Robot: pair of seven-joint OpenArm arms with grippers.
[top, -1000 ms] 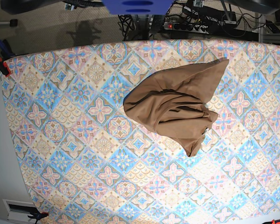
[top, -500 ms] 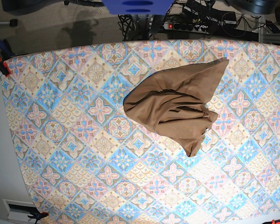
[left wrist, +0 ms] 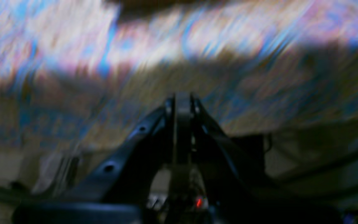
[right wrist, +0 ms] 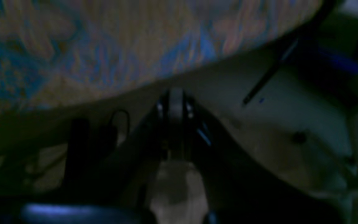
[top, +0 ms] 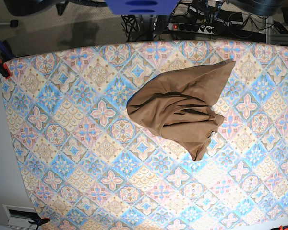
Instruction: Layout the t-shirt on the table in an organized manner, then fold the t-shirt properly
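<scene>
One broad tabletop (top: 77,143) fills the base view, and the t-shirt (top: 182,108) sits crumpled right of centre toward the far edge (nowhere near laid out). Left pincer (left wrist: 182,102) and right pincer (right wrist: 176,99) are both closed tight on nothing. Risk: grabbing bunched layers together would drag the heap instead of spreading it.

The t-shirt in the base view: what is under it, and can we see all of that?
The t-shirt lies crumpled on the table. Patterned tiles show all around it; the tiles beneath it, and its folded-under layers, are covered.
</scene>
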